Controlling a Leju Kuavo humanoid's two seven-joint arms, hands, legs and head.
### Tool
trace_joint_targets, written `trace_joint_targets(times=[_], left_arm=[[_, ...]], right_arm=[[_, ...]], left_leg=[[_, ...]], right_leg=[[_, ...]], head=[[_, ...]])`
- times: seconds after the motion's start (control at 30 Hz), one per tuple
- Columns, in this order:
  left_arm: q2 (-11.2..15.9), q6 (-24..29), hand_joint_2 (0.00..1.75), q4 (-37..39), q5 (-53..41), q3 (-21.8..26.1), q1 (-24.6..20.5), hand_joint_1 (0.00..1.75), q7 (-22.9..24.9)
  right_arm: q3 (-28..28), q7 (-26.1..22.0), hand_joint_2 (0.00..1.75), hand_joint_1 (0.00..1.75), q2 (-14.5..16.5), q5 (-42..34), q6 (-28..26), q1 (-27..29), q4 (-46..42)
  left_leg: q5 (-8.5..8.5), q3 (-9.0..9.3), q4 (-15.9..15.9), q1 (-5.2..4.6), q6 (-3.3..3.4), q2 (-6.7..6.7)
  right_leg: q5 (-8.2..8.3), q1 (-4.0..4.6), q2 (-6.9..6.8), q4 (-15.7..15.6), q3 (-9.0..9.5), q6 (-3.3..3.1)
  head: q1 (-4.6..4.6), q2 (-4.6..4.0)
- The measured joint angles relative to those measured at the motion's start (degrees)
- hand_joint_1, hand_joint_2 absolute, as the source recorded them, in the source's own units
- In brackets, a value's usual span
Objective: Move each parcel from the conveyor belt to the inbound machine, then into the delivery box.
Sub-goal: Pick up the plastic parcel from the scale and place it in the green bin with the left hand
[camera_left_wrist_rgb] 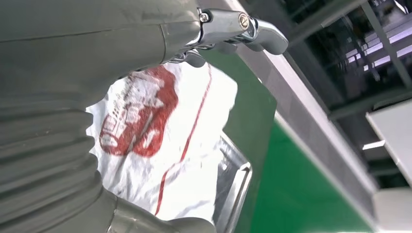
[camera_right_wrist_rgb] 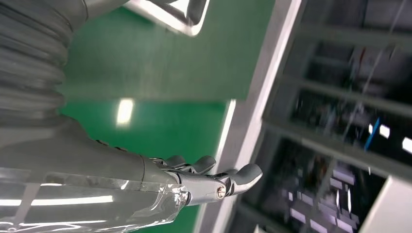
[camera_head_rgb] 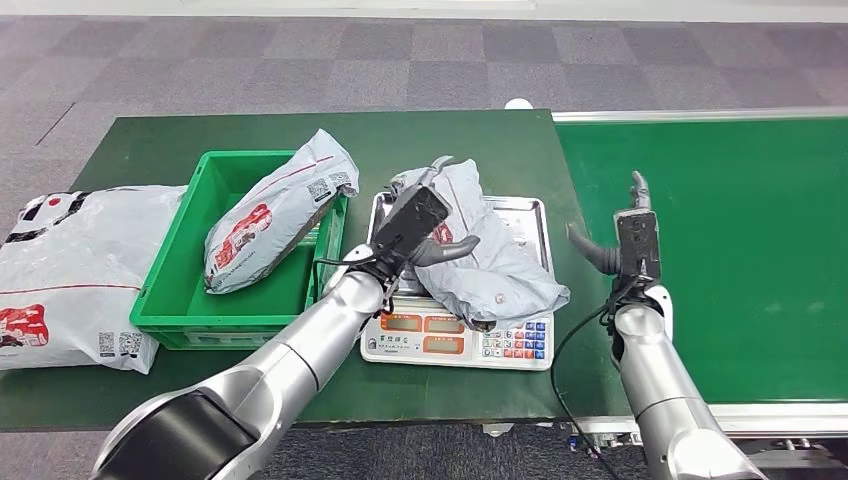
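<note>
**Left hand over the parcel on the scale, right hand free above the belt**

You are looking down from the head view at a green table [camera_head_rgb: 300, 135] with a green conveyor belt [camera_head_rgb: 740, 250] joining it on the right. A silver scale [camera_head_rgb: 455, 335] is sitting on the table near the belt, and a crumpled grey parcel [camera_head_rgb: 495, 270] with red print is lying on its tray. Your left hand [camera_head_rgb: 415, 225] is reaching over that parcel from the near side; its thumb is sticking out toward the belt, and in the left wrist view the parcel's red print is lying right under the hand. I cannot tell whether the fingers are gripping the parcel.

Your right hand [camera_head_rgb: 630, 235] is hovering over the belt's near left part, fingers spread and holding nothing.

To the left of the scale, a green box [camera_head_rgb: 175, 300] is standing on the table with a second parcel [camera_head_rgb: 275, 210] leaning across its right rim. A large third parcel [camera_head_rgb: 65, 270] is lying at the table's left edge, touching the box.
</note>
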Motion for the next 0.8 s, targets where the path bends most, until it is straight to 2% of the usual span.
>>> trace_joint_targets(times=[0.03, 0.1, 0.4, 0.6, 0.63, 0.73, 0.8], left_arm=[[0.0, -0.1, 1.75, 0.0, -2.3, -1.9, -0.2, 0.0, 0.8], [0.0, -0.2, 1.75, 0.0, -6.4, -5.0, -0.4, 0.0, 2.4], [0.0, -3.3, 1.75, -0.9, -19.3, -23.8, -0.8, 0.0, 12.8], [0.0, -5.2, 1.75, -1.1, -22.9, -31.7, -1.0, 0.02, 16.4], [0.0, -5.8, 1.75, -1.1, -24.0, -33.0, -1.1, 0.4, 17.4], [0.0, -8.6, 1.75, -1.5, -27.8, -37.2, -1.4, 1.67, 20.3], [0.0, -10.8, 1.75, -2.0, -30.8, -40.2, -1.4, 1.73, 22.3]], right_arm=[[-1.0, -0.1, 1.75, 0.0, -0.3, 1.4, -2.4, 0.0, 0.0], [-1.9, -0.2, 1.75, 0.0, -0.4, 2.1, -3.8, 0.0, -0.4], [-4.1, 1.0, 1.75, 0.0, -0.9, 3.8, -6.0, 3.0, -8.8], [-4.5, 1.3, 1.75, 0.0, -0.9, 4.0, -5.9, 4.8, -12.9], [-4.6, 1.3, 1.75, 0.0, -0.9, 4.0, -5.8, 5.1, -13.5], [-4.9, 1.3, 1.75, 0.0, -0.9, 4.0, -5.2, 5.8, -15.3], [-4.9, 1.2, 1.75, 0.0, -0.9, 4.2, -4.7, 6.2, -16.6]], left_leg=[[0.0, 0.0, 0.0, -0.01, 0.0, 0.01], [0.0, 0.0, 0.0, -0.01, 0.0, 0.0], [-0.02, 0.01, 0.0, -0.01, 0.01, 0.01], [-0.02, 0.01, 0.0, -0.01, 0.01, 0.04], [-0.02, 0.01, 0.0, -0.01, 0.01, 0.04], [-0.02, 0.01, 0.0, -0.01, 0.01, 0.04], [-0.02, 0.01, 0.0, -0.01, 0.01, 0.04]], right_leg=[[0.0, -0.01, 0.01, 0.0, 0.0, 0.0], [0.0, -0.01, 0.0, 0.0, 0.0, 0.0], [0.0, -0.01, 0.03, 0.0, -0.01, 0.0], [0.0, 0.0, 0.05, 0.0, 0.0, 0.0], [0.0, 0.0, 0.05, 0.0, 0.0, 0.0], [0.0, -0.01, 0.06, 0.0, 0.0, 0.0], [0.0, -0.01, 0.05, 0.0, 0.0, 0.0]], head=[[-0.01, 0.0], [-0.01, 0.0], [0.0, 0.0], [0.0, 0.0], [0.0, 0.0], [0.0, 0.0], [0.0, 0.0]])
